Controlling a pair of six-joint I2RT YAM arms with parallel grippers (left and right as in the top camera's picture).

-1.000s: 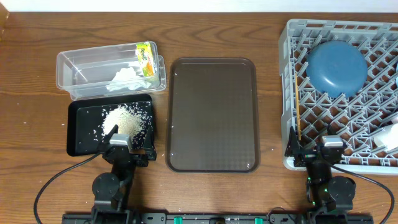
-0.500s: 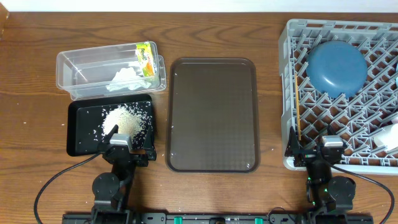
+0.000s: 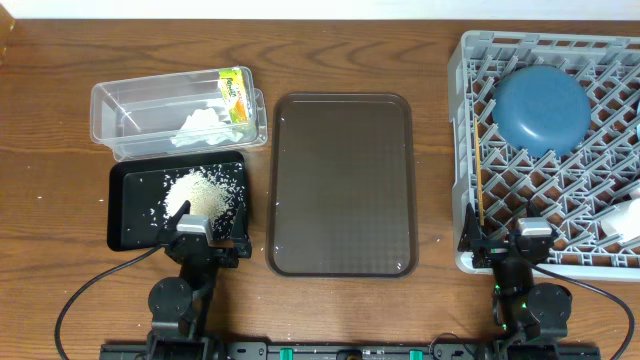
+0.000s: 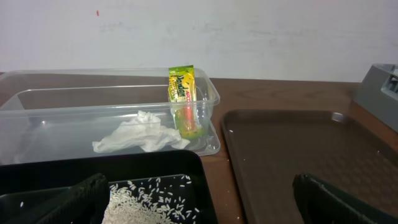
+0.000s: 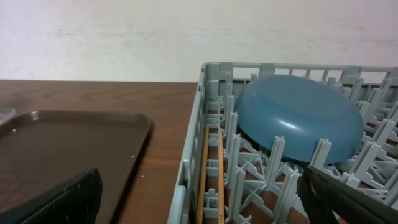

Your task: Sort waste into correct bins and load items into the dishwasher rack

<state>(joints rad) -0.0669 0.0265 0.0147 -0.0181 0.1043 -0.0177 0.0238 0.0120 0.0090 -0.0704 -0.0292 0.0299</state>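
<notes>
Overhead view shows the counter [image 3: 435, 60] with almost all things already sorted, as far as I can judge. The biggest thing, the dishwasher rack [image 3: 463, 150], stands at 3 o'clock. The brown serving tray [image 3: 342, 185] lies bare in the centre. The clear tub [image 3: 105, 112] is at 10 o'clock, and the black tray [image 3: 128, 200] is at 8 o'clock, just beside it.

Inside the rack, the blue bowl [image 3: 541, 108] lies upside down on the pegs at 1 o'clock. The chopsticks [image 3: 482, 185] lie along the rack's wall at 9 o'clock, and a white cup [image 3: 627, 222] shows only partly at the picture's edge. The left claw [image 3: 207, 243] rests at 7 o'clock with its jaws spread wide and holds nothing. The right claw [image 3: 505, 243] at 5 o'clock is also released and holds nothing.

The tissue [image 3: 200, 125] and the wrapper [image 3: 235, 93] are in the tub, and the rice [image 3: 200, 192] is heaped in the black tray.

Risks from here, in my opinion:
- The left claw is very near the black tray's edge, so a careless lift could catch the rim and spill the rice.
- A few stray grains [image 3: 103, 198] lie on the counter at 3 o'clock of the black tray. They are too small for sure pinching.
- The right claw is close to the rack wall and could knock it.
</notes>
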